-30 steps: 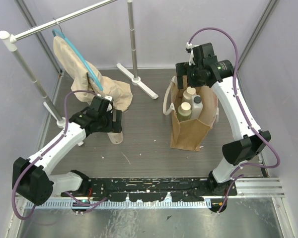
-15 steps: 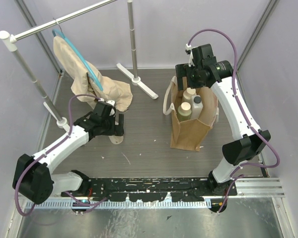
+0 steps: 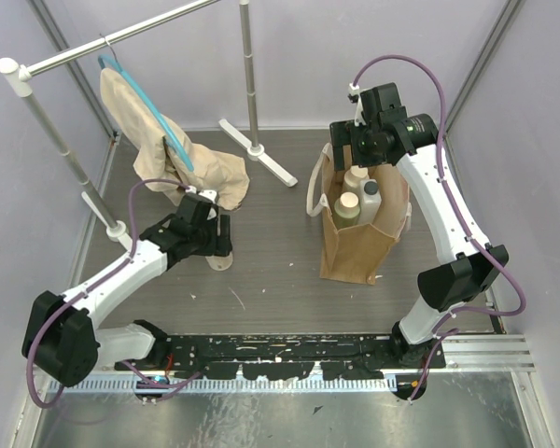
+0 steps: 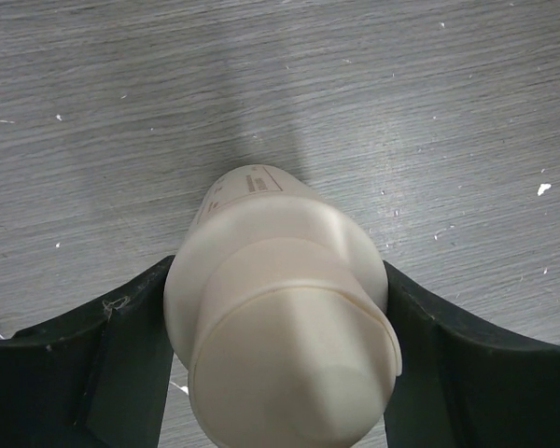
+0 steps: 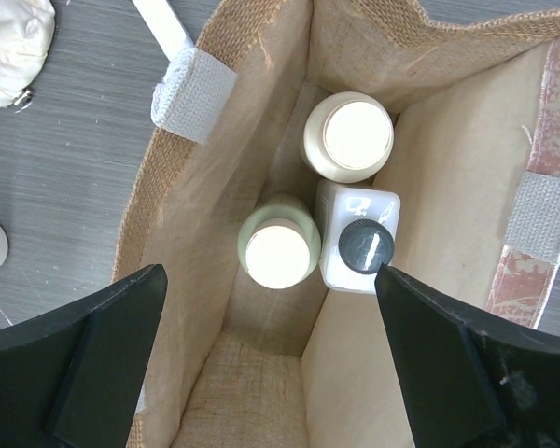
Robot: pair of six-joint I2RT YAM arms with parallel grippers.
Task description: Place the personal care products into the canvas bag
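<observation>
A round cream bottle (image 4: 280,308) stands on the grey floor (image 4: 448,112), and my left gripper (image 4: 278,285) is shut on it, a dark finger against each side below the cap. In the top view this bottle (image 3: 219,260) shows just under the left gripper (image 3: 213,245). The tan canvas bag (image 3: 355,247) stands upright at the right. Inside it are a cream bottle (image 5: 348,135), a yellowish bottle (image 5: 278,252) and a white rectangular bottle (image 5: 359,247) with a dark cap. My right gripper (image 5: 271,355) hangs open over the bag's mouth, holding nothing.
A beige cloth (image 3: 168,149) on a blue hanger hangs from a rail at the back left. The rail's stand foot (image 3: 261,154) lies on the floor left of the bag. Pale lavender walls close in on both sides.
My left gripper has shifted slightly and shut on the cream bottle. The right arm and the bag have not moved.
</observation>
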